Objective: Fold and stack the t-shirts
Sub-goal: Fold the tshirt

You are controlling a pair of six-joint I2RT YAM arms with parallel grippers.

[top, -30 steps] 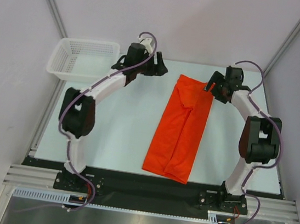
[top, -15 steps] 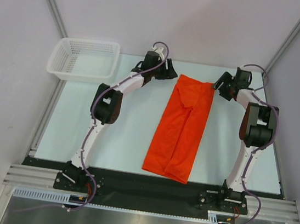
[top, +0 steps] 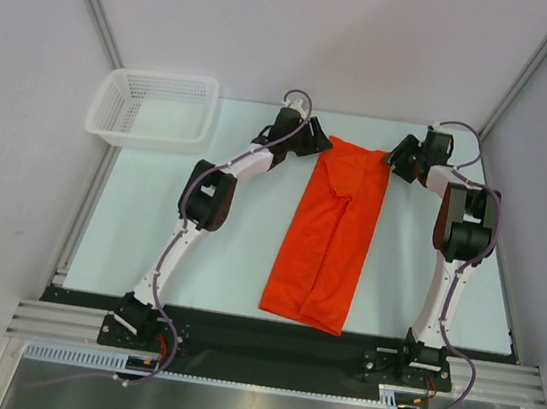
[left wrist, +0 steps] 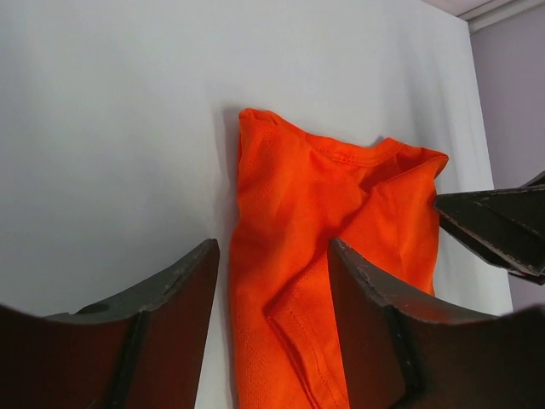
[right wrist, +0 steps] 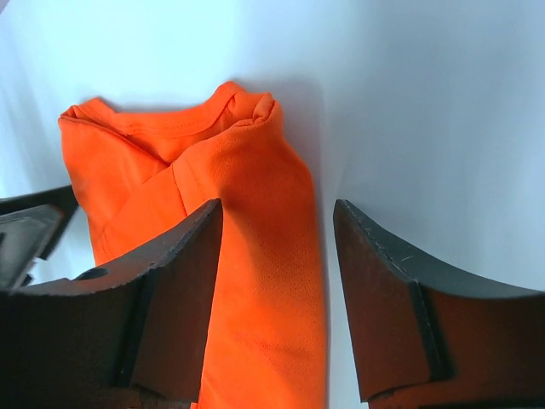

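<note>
The orange-red t-shirt (top: 330, 232) lies flat on the table, folded lengthwise into a long strip, collar end at the far side. My left gripper (top: 324, 143) is open at the shirt's far left corner; in the left wrist view (left wrist: 272, 281) its jaws straddle the shirt's left edge (left wrist: 281, 213). My right gripper (top: 394, 160) is open at the far right corner; in the right wrist view (right wrist: 277, 247) its jaws straddle the shirt's right edge (right wrist: 272, 256). Neither gripper holds cloth.
A white plastic mesh basket (top: 155, 108) stands at the far left of the table. Grey walls close in the back and both sides. The black base rail (top: 274, 351) runs along the near edge.
Both arms have reached farther out. The left gripper moved right to the shirt's far left corner; the right gripper moved to the far right corner. The shirt has not moved.
</note>
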